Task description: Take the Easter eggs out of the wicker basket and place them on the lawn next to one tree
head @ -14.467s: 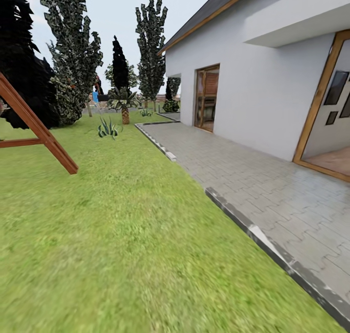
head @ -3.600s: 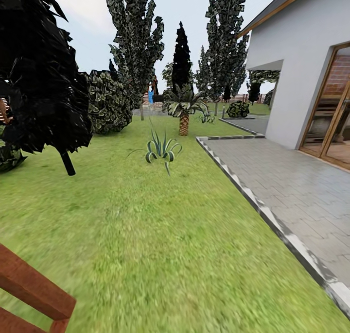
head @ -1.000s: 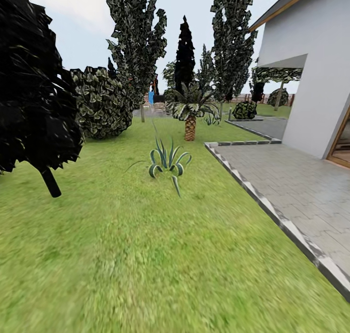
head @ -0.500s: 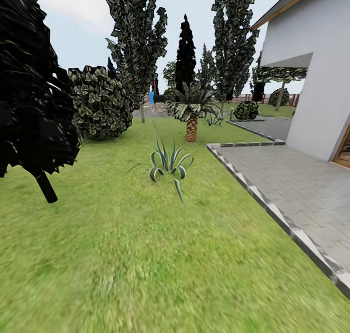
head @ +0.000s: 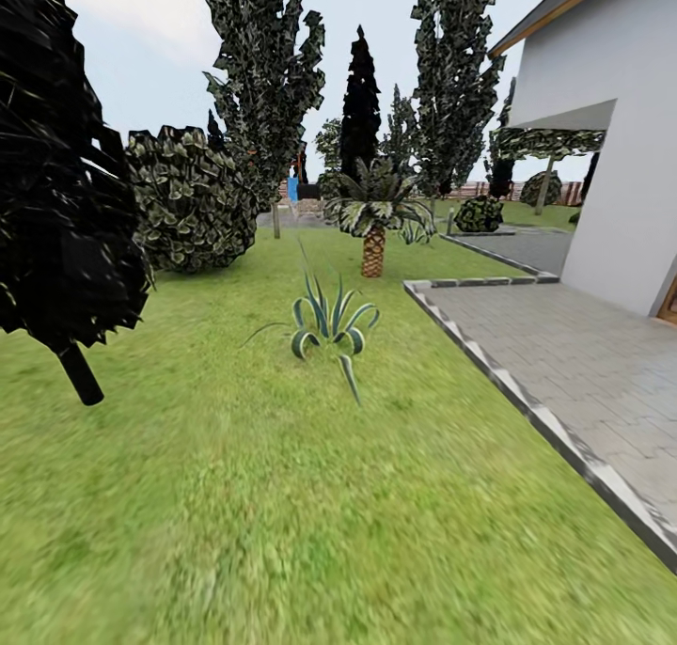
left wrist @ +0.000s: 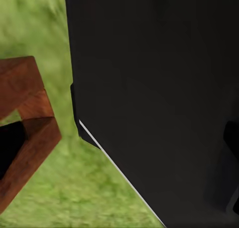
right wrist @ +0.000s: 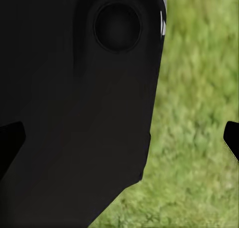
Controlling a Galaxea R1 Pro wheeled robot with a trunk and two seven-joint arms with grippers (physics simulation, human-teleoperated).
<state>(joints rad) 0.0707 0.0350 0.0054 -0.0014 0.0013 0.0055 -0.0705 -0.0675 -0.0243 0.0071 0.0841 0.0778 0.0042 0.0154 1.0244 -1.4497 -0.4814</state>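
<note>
The Easter eggs and the wicker basket are out of view. The lawn [head: 282, 513] spreads wide ahead of me. A tree [head: 56, 203] with a near-black crown and a leaning trunk stands close at the left. In the left wrist view my left gripper [left wrist: 119, 143] hangs over grass, its dark fingertips [left wrist: 232, 135] at the picture's edges with the robot's black body in view between them. My right gripper [right wrist: 119, 138] looks the same, its fingertips [right wrist: 10, 140] wide apart over grass beside the robot's black body.
A striped agave [head: 329, 321] grows mid-lawn, a short palm [head: 374, 241] behind it, a round bush [head: 188, 198] at left. A paved terrace [head: 583, 363] and the house wall [head: 611, 175] bound the right. A wooden beam [left wrist: 25, 118] lies by my left gripper.
The whole view has shifted as I roll forward over the lawn. The tree, agave and palm now sit nearer and lower, and the wooden frame has dropped out of the head view.
</note>
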